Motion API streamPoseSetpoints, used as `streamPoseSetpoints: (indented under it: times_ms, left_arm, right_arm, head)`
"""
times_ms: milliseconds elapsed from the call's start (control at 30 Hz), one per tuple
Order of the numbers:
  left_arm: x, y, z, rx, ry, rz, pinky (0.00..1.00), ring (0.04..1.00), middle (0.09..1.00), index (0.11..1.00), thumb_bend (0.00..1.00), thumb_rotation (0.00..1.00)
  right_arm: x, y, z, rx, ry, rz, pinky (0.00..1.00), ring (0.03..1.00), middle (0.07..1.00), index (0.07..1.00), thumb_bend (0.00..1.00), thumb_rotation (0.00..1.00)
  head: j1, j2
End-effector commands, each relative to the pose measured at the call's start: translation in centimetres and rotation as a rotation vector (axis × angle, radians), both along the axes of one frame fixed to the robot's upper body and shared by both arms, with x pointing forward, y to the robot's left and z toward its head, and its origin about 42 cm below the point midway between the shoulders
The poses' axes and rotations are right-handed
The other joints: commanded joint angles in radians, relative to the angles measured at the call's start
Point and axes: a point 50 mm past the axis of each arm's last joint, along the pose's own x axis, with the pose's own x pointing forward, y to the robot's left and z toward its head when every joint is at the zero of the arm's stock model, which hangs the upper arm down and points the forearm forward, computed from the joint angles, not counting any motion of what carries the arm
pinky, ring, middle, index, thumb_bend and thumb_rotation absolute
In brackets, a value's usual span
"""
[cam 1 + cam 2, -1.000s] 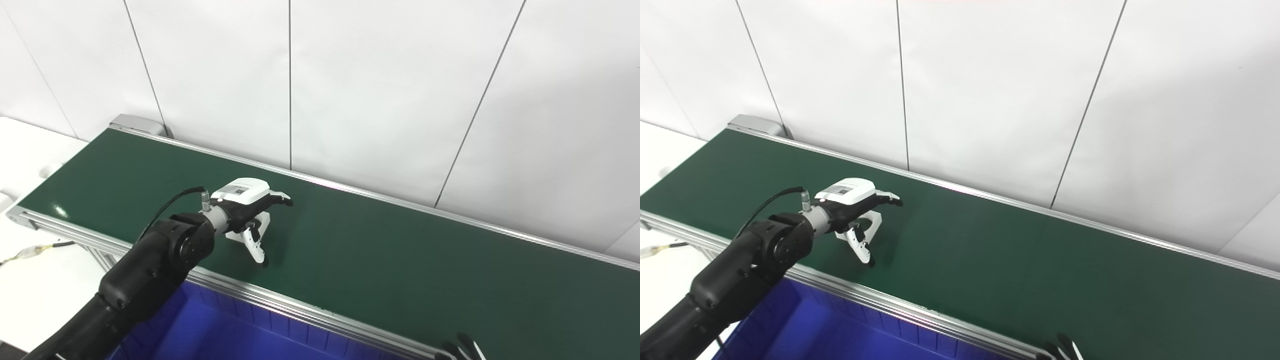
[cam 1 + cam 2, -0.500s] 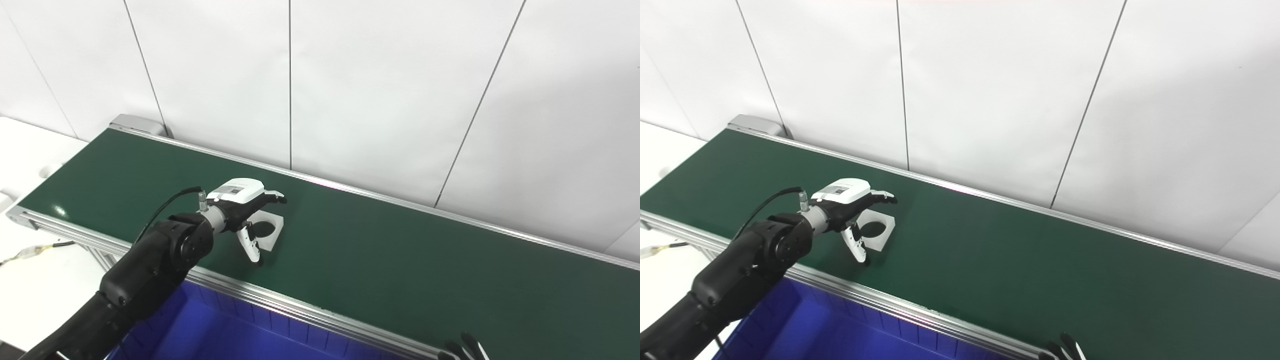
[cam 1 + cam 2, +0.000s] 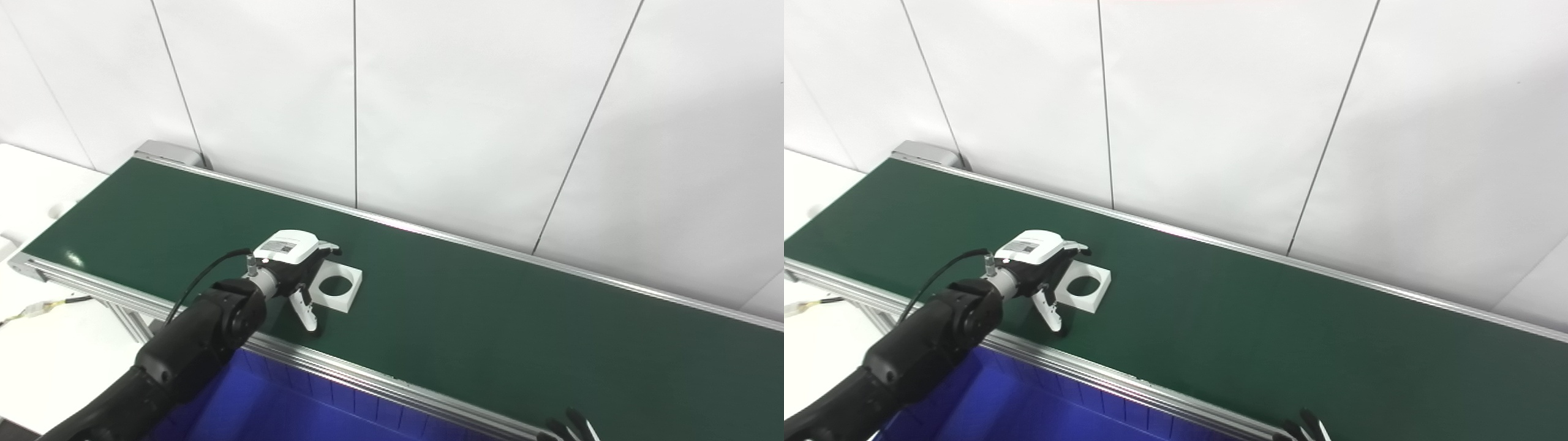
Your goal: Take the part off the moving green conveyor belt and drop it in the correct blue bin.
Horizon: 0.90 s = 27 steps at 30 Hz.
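Belt (image 3: pixel 490 318) bare beyond part (image 3: pixel 335 286).

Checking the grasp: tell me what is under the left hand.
Under the left hand lies the near-left edge of the white part, flat on the belt. Its round hole shows beyond the fingers. Whether the fingers touch it is hidden.

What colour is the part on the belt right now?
White: the square part with its round hole shows best in the left eye view.
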Motion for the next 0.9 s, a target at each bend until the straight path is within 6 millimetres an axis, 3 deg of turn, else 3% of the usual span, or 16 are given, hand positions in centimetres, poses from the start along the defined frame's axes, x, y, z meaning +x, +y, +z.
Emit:
streamPoseSetpoints:
  times_ms: [0, 167, 267, 533, 733, 767, 800, 867]
  left_arm:
    - [0.0, -0.3, -1.6, 0.049, -0.008, -0.006, 0.88, 0.864, 0.858, 0.846, 0.93, 0.22]
    - [0.0, -0.9, -3.8, 0.053, -0.017, -0.008, 0.78, 0.804, 0.814, 0.812, 0.85, 0.12]
    - [0.2, -1.0, -4.6, 0.069, -0.023, -0.013, 0.78, 0.798, 0.801, 0.806, 0.80, 0.16]
    - [0.4, -1.1, -5.1, 0.025, -0.049, -0.045, 0.75, 0.742, 0.721, 0.692, 0.77, 0.04]
    - [0.0, -1.7, -5.5, -0.014, -0.051, -0.112, 0.71, 0.734, 0.728, 0.677, 0.76, 0.02]
    - [0.0, -1.7, -5.5, -0.022, -0.052, -0.120, 0.68, 0.646, 0.579, 0.583, 0.62, 0.01]
    - [-0.1, -1.9, -5.4, -0.027, -0.040, -0.134, 0.65, 0.594, 0.514, 0.545, 0.56, 0.00]
    - [-0.2, -2.1, -5.2, -0.030, -0.006, -0.157, 0.61, 0.529, 0.473, 0.525, 0.53, 0.00]
  right_arm:
    - [0.2, 0.3, 1.0, 0.028, -0.068, 0.006, 0.70, 0.789, 0.839, 0.918, 0.65, 0.55]
    - [0.1, 0.3, 1.0, 0.032, -0.063, 0.007, 0.71, 0.792, 0.840, 0.924, 0.67, 0.56]
    - [0.1, 0.4, 1.1, 0.029, -0.062, 0.006, 0.71, 0.792, 0.841, 0.927, 0.67, 0.57]
    - [0.0, 0.4, 1.0, 0.024, -0.066, 0.005, 0.70, 0.788, 0.840, 0.926, 0.68, 0.58]
    - [0.0, 0.7, 1.0, 0.035, -0.069, 0.006, 0.70, 0.786, 0.837, 0.921, 0.66, 0.55]
    - [0.0, 0.7, 1.0, 0.036, -0.069, 0.005, 0.70, 0.784, 0.835, 0.921, 0.66, 0.54]
    - [0.0, 0.8, 1.0, 0.035, -0.072, 0.004, 0.69, 0.782, 0.834, 0.921, 0.65, 0.54]
    - [0.0, 0.9, 1.0, 0.034, -0.075, 0.002, 0.69, 0.779, 0.831, 0.919, 0.65, 0.54]
  head:
    - [0.000, 0.000]
    - [-0.005, 0.001]
    - [-0.004, 0.001]
    - [-0.011, 0.004]
    - [-0.020, 0.005]
    - [-0.020, 0.005]
    - [-0.023, 0.006]
    - [-0.024, 0.007]
